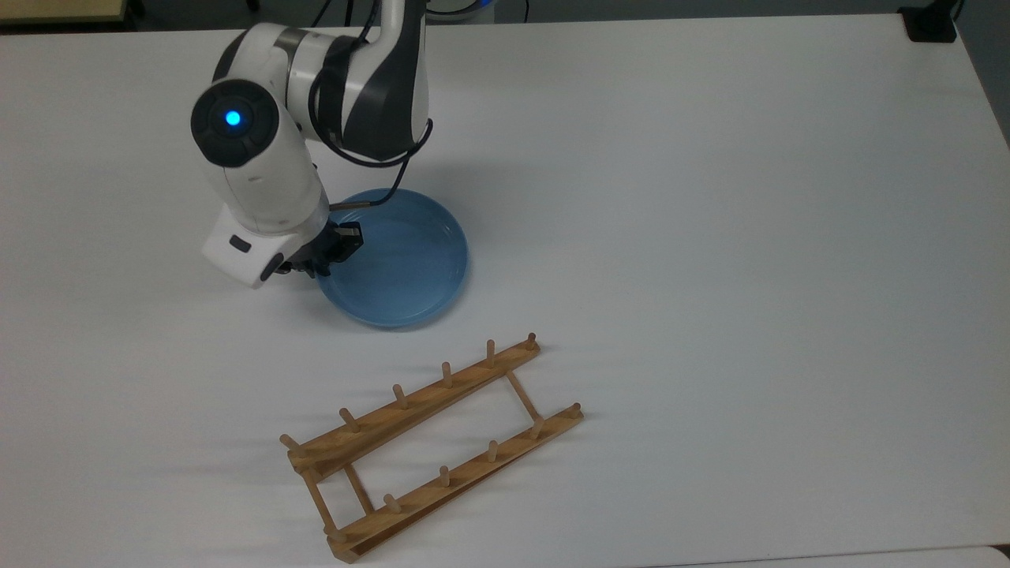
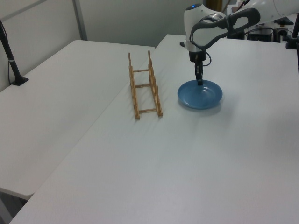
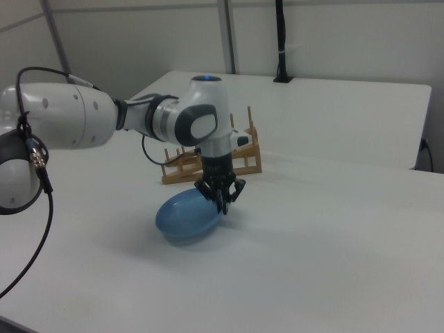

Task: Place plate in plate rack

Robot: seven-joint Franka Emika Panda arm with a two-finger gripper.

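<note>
No readable text, label, brand, number or sign appears on any surface in the top, left or right view

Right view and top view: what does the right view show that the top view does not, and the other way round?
The right view's own: the plate seen from the side, apparently tilted, its gripped edge raised off the table. The top view's own: the plate rack laid out from above, both pegged rails and the crossbars, with bare table between it and the plate. Both: the end effector shut on the plate's rim.
</note>
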